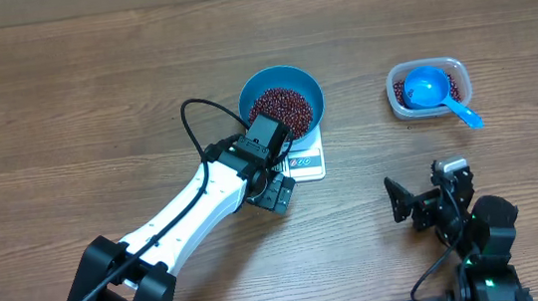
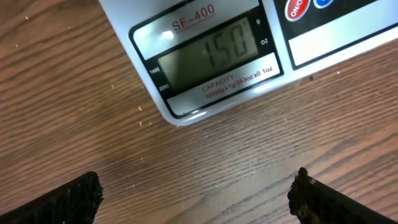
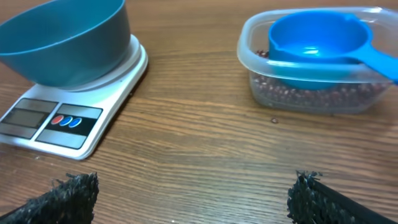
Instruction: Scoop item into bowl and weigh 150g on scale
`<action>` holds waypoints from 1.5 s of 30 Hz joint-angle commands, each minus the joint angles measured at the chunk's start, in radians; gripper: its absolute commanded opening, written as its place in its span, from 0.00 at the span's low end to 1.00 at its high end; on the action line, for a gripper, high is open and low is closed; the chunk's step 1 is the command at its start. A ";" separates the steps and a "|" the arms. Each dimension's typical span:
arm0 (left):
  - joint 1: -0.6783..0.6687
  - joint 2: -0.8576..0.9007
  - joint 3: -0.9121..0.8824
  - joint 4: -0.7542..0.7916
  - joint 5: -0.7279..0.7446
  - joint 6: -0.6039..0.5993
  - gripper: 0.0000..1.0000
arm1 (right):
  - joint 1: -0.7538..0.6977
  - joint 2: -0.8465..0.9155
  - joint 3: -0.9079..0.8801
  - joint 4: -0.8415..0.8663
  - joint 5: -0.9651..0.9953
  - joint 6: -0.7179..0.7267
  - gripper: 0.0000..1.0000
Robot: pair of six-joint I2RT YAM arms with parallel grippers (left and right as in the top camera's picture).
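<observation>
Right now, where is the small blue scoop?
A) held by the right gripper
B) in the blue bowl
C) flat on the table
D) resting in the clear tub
D: the scoop sits in the clear tub, its handle poking out over the rim.

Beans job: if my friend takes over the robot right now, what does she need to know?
Left hand: open, empty, just in front of the scale.
Right hand: open, empty, touching nothing.
Bowl sits on the scale, beans inside.
Scoop lies in the tub.
Done: display seems to read 150.
Left: probably nothing.
</observation>
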 commanded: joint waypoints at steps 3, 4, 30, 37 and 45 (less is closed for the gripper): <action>-0.002 -0.008 0.007 0.001 -0.010 0.002 0.99 | 0.040 -0.141 -0.011 -0.008 0.100 0.004 1.00; -0.002 -0.008 0.007 0.001 -0.010 0.002 1.00 | 0.040 -0.157 -0.011 -0.008 0.102 0.004 1.00; -0.002 -0.008 0.007 0.001 -0.010 0.002 0.99 | 0.043 -0.455 -0.010 -0.027 0.307 0.251 1.00; -0.002 -0.008 0.007 0.000 -0.011 0.001 0.99 | 0.043 -0.454 -0.010 -0.027 0.307 0.251 1.00; -0.002 -0.008 0.007 -0.001 -0.012 0.002 1.00 | 0.043 -0.454 -0.010 -0.027 0.307 0.251 1.00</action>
